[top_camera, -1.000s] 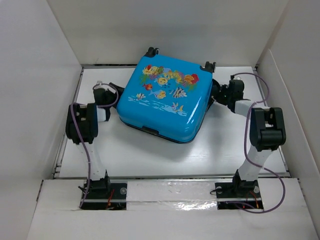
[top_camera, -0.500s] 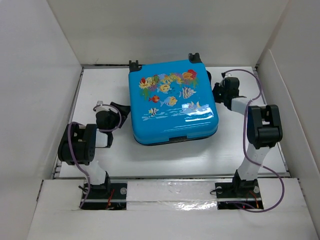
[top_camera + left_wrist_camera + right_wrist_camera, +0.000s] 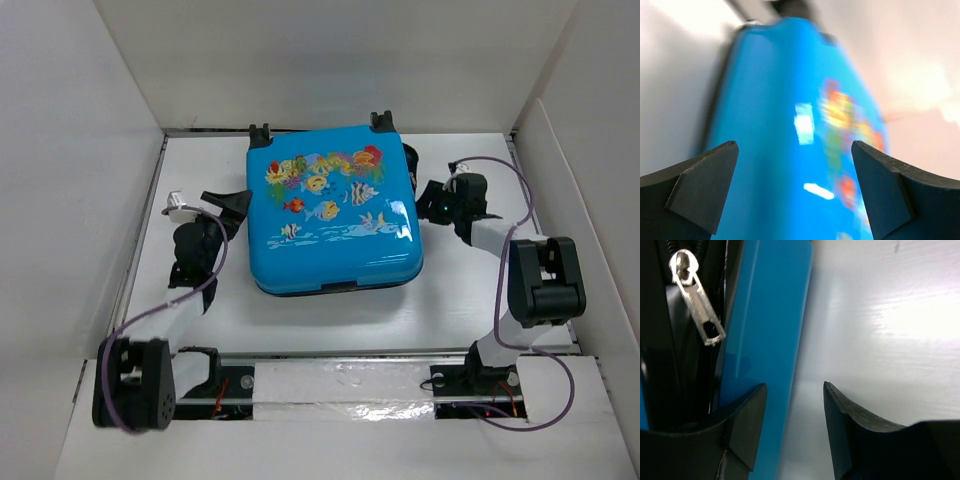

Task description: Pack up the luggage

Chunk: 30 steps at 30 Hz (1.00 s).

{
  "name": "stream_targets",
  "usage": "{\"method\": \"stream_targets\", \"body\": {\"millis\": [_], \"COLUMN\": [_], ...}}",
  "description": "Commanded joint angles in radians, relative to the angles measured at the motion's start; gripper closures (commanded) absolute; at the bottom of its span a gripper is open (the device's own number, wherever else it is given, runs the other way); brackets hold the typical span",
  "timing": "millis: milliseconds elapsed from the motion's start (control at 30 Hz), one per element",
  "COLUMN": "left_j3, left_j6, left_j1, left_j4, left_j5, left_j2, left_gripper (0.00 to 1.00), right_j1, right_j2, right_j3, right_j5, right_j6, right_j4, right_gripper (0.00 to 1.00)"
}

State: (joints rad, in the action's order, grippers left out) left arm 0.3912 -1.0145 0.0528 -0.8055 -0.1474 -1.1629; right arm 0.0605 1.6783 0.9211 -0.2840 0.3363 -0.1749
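Observation:
The luggage (image 3: 333, 210) is a bright-blue suitcase lying flat and closed on the white table, fish print up, black wheels at the far edge. My left gripper (image 3: 237, 203) is open at its left side; in the left wrist view the blue shell (image 3: 780, 125) fills the space ahead of the wide-open gripper (image 3: 795, 192). My right gripper (image 3: 425, 200) is open at its right side. In the right wrist view the right gripper (image 3: 794, 425) has its left finger against the blue shell (image 3: 765, 315), beside the black zipper band and a silver zipper pull (image 3: 695, 305).
White walls enclose the table on the left (image 3: 80, 200), the back and the right (image 3: 590, 200). A raised white ledge (image 3: 340, 375) with both arm bases runs along the near edge. The left arm's elbow (image 3: 130, 395) hangs low at the near left.
The suitcase has turned counter-clockwise and now lies square to the table. The left arm's elbow has dropped toward the near edge. The right gripper has shifted slightly nearer along the suitcase's right side.

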Motion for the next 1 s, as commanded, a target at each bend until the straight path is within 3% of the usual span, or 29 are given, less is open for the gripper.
{"method": "stream_targets", "body": {"millis": [0,233,567,667,767,967], "left_j3": [-0.041,-0.141,-0.147,-0.147,-0.126,-0.06], "left_j6": [0.028,0.1,0.175,0.172,0.146,0.024], "left_j1": [0.022,0.022,0.022,0.022,0.022,0.042], "left_j4": [0.11,0.368,0.695,0.668,0.562,0.24], "left_j5": [0.06,0.101,0.104,0.063,-0.01,-0.09], "left_j2": [0.164,0.455,0.605,0.591,0.536,0.396], "left_gripper": [0.02,0.01,0.01,0.01,0.01,0.01], "right_j1": [0.082,0.053,0.035,0.035,0.057,0.137], "right_j2": [-0.068,-0.068,-0.13,-0.186,-0.212,-0.189], "right_j3": [-0.042,-0.102,-0.163,-0.211,-0.258,-0.309], "right_j5": [-0.248,-0.276,-0.264,-0.25,-0.276,-0.32], "right_j6": [0.09,0.107,0.118,0.135,0.141,0.138], "right_j4": [-0.123,-0.197,-0.222,-0.241,-0.268,-0.314], "right_gripper": [0.42,0.34,0.11,0.12,0.19,0.22]}}
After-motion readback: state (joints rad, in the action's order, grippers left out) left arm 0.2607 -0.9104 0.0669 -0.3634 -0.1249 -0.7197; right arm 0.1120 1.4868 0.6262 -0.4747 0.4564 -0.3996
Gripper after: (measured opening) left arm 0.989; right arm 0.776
